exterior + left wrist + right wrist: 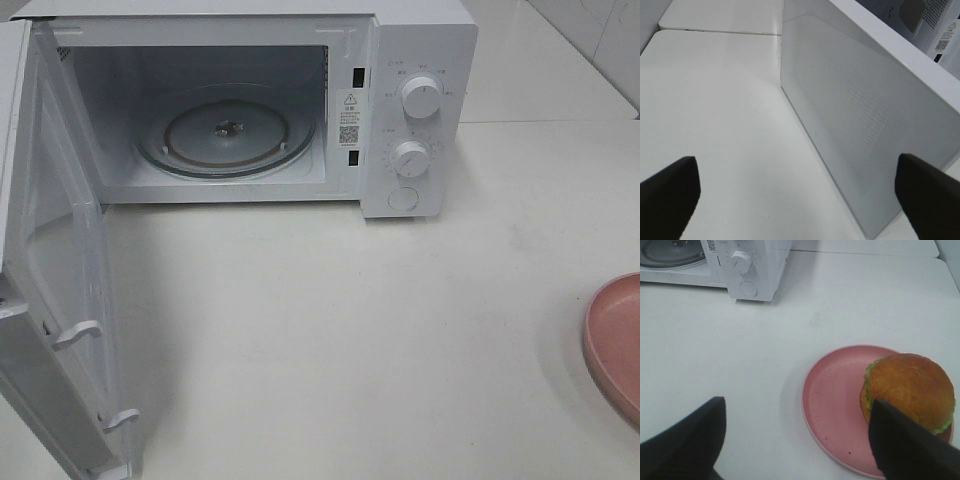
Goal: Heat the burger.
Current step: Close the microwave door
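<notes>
The burger (910, 389), a golden-brown bun with green lettuce at its side, sits off-centre on a pink plate (832, 405) in the right wrist view. My right gripper (795, 452) hovers over the table near the plate, open and holding nothing; one dark finger (910, 450) overlaps the burger's near edge. The white microwave (415, 110) stands at the back with its door (60, 300) swung wide open and its glass turntable (228, 132) bare. My left gripper (797, 210) is open beside the door's outer face (860, 115). The exterior view shows neither gripper, only the plate's rim (615, 345).
Two white knobs (421, 96) and a round button (402, 198) are on the microwave's panel. The open door juts toward the table's front left. The white tabletop (330, 330) spreads between microwave and plate.
</notes>
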